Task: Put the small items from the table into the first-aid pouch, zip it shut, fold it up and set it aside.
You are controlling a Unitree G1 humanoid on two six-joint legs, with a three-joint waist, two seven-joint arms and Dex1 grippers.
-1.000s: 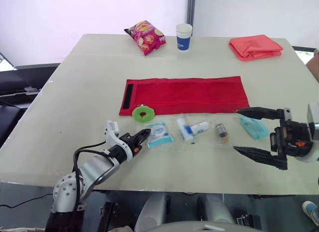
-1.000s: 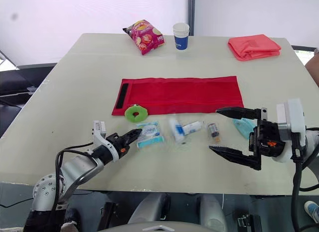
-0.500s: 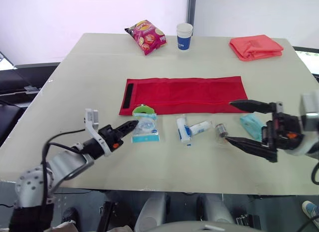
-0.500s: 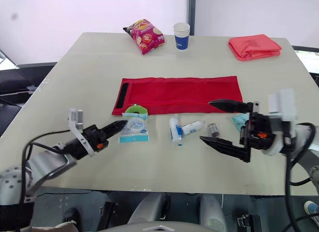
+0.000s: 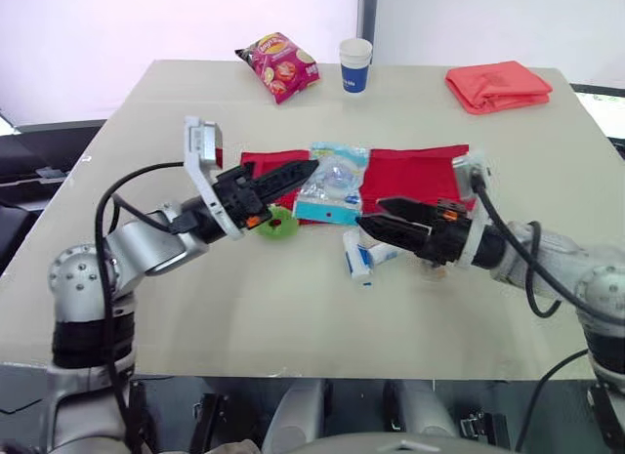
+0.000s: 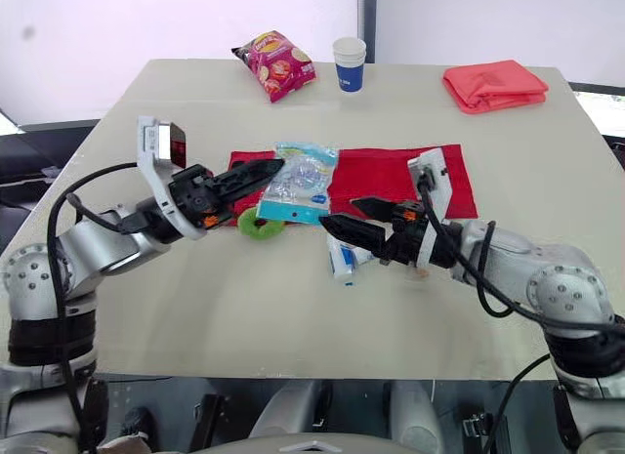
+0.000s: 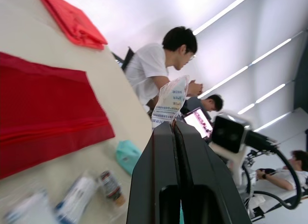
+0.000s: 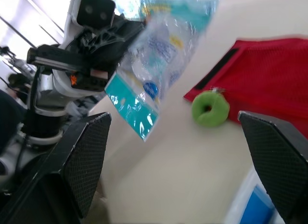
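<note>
The near part of the table (image 5: pixel 293 317) lay bare up to its front edge. Beyond it, towards the middle, a white tube (image 5: pixel 356 261) with a blue end lay on the table top, with a smaller tube (image 5: pixel 389 253) just beside it on the right. A small vial (image 7: pixel 111 186) and a teal pack (image 7: pixel 127 155) lay further towards the right edge, as the left wrist view showed. Over these items hung the right gripper (image 5: pixel 369 212), its two fingers spread wide apart and holding nothing, the tips pointing towards the left edge. A green ring (image 5: pixel 277 225) lay at the near left corner of the red pouch (image 5: pixel 415 168), touching its near edge. The pouch itself lay flat and unfolded across the middle of the table, its long side parallel to the front edge. The left gripper (image 5: pixel 309 168) reached in from the left above the pouch's left end, fingers pressed together on one edge of a clear packet (image 5: pixel 332 184) with a teal strip. The packet hung lifted off the table, over the pouch's left half. Along the far edge stood a crisp bag (image 5: pixel 278 65) and a paper cup (image 5: pixel 355 63) near each other, with a folded coral cloth (image 5: pixel 498 86) towards the far right corner. In the left wrist view a person (image 7: pixel 159 65) sat past the table's right side.
</note>
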